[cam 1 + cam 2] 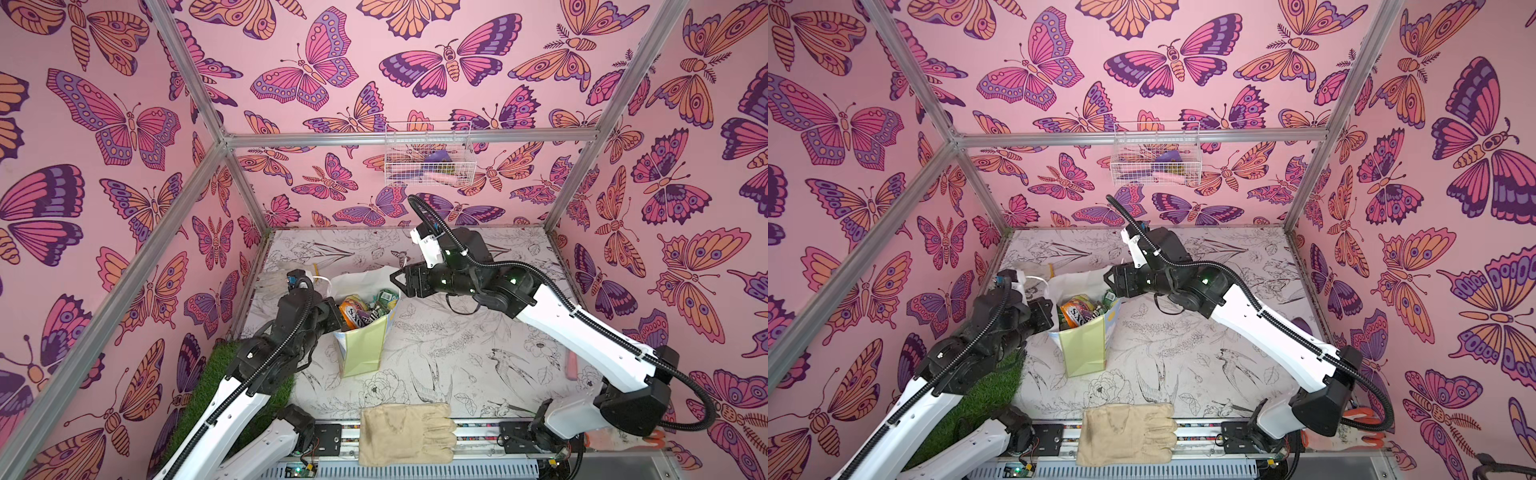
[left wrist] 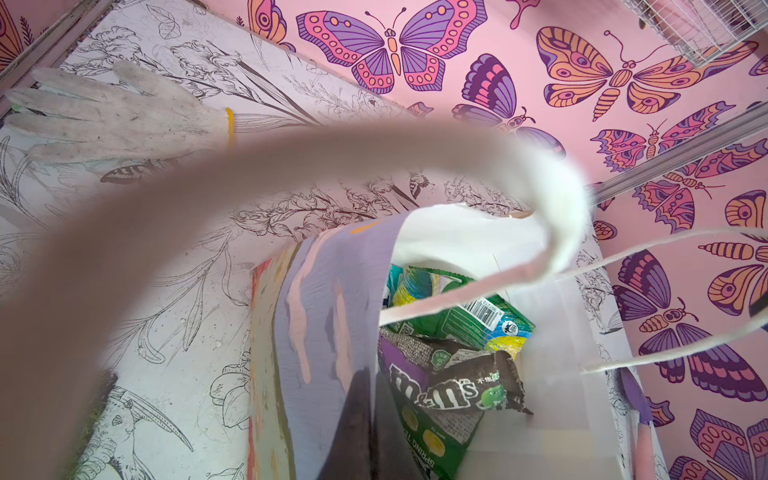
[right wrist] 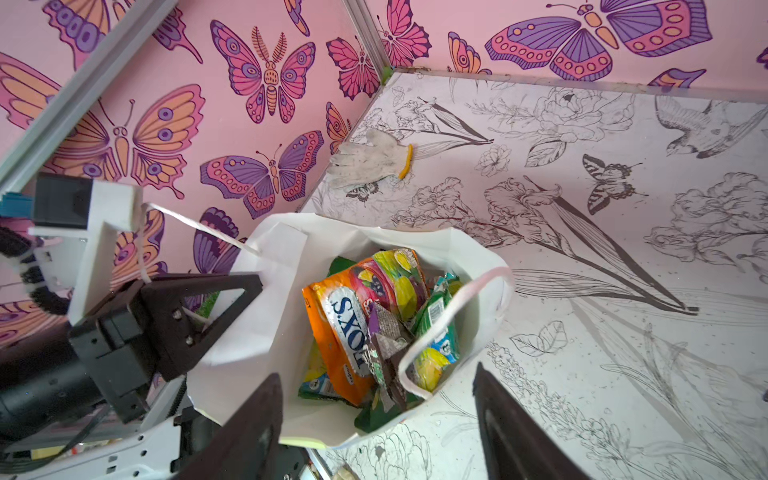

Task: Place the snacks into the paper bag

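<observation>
Nearest me, a beige glove (image 1: 409,434) lies flat across the front rail. It is no snack, so I leave it alone.

Beyond it the paper bag (image 1: 365,349) stands upright on the tabletop (image 1: 457,345), left of middle, with its mouth gaping upward. My left hand (image 1: 332,311) is closed tight on the bag's left wall at the rim. One finger (image 2: 357,415) is inside and its partner is hidden behind the paper. I judge that this pinch is there to keep the bag standing and its mouth spread. One cord handle (image 3: 191,224) is draped over that wrist, and a second handle (image 3: 453,299) droops across the opening.

The snacks (image 3: 374,324) sit down inside the bag: an orange packet (image 3: 340,328) on top, green packets (image 3: 436,328) beside it and a dark packet (image 2: 453,386) wedged in between.

My right hand (image 3: 376,371) hovers above the mouth near its far right rim, fingers spread wide with nothing between them. I read that as a pose for releasing over the bag. I see no packet loose on the tabletop, so the task looks all but complete. I cannot identify a pink thing (image 1: 572,365) by the right wall.

Farther back, a white knit glove (image 3: 374,160) lies in the far left corner, and a wire basket (image 1: 428,160) hangs on the back wall, both out of the way.
</observation>
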{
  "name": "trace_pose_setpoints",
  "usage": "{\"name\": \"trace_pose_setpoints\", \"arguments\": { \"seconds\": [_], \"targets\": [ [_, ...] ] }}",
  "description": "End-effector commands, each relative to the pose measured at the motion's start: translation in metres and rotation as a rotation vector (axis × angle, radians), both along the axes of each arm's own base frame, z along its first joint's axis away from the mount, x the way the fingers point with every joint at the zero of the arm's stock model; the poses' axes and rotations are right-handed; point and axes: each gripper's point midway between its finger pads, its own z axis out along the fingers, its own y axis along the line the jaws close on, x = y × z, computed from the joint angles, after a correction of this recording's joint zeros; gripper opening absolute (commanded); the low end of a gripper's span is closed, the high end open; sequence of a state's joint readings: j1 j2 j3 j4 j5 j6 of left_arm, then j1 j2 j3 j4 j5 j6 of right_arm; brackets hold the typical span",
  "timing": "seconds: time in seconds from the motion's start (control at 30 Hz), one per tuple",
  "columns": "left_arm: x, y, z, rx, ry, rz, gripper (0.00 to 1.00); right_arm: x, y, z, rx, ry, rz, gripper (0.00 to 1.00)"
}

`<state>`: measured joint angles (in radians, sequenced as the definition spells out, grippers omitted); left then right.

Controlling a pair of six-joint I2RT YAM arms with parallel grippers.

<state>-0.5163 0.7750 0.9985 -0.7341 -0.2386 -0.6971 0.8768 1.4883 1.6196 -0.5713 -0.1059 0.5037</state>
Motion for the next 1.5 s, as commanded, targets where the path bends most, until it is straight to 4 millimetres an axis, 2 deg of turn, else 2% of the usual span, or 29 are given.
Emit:
{"name": "trace_pose_setpoints", "arguments": {
  "seconds": [0.0,0.13,0.23,0.27,0.4,0.43,0.67,0.87,1.27,1.47],
  "targets": [
    [0.004,0.001,0.023,-0.045,-0.091,0.016,0.00,0.005,0.014,0.001,0.069,0.024,0.031,0.69],
    [0.004,0.001,0.024,-0.045,-0.092,0.015,0.00,0.013,0.023,-0.004,0.107,0.069,0.050,0.64],
    [0.003,0.002,0.025,-0.045,-0.096,0.016,0.00,0.013,0.030,-0.001,0.145,0.084,0.079,0.52],
    [0.003,0.003,0.025,-0.043,-0.098,0.017,0.00,0.012,0.032,0.001,0.159,0.082,0.090,0.45],
    [0.005,0.003,0.026,-0.034,-0.100,0.018,0.00,0.008,0.036,0.015,0.205,0.062,0.127,0.02],
    [0.006,0.002,0.028,-0.034,-0.103,0.016,0.00,0.006,0.035,0.019,0.213,0.050,0.133,0.00],
    [0.018,-0.008,0.035,-0.024,-0.103,-0.007,0.00,0.002,0.023,0.048,0.231,-0.028,0.138,0.00],
    [0.032,-0.017,0.044,-0.008,-0.110,-0.027,0.00,0.003,0.009,0.061,0.234,-0.067,0.120,0.00],
    [0.054,-0.035,0.050,-0.007,-0.111,-0.062,0.00,0.016,-0.029,0.078,0.245,-0.120,0.039,0.00],
    [0.065,-0.047,0.049,-0.019,-0.102,-0.084,0.00,0.025,-0.048,0.079,0.245,-0.131,-0.007,0.00]
  ]
}}
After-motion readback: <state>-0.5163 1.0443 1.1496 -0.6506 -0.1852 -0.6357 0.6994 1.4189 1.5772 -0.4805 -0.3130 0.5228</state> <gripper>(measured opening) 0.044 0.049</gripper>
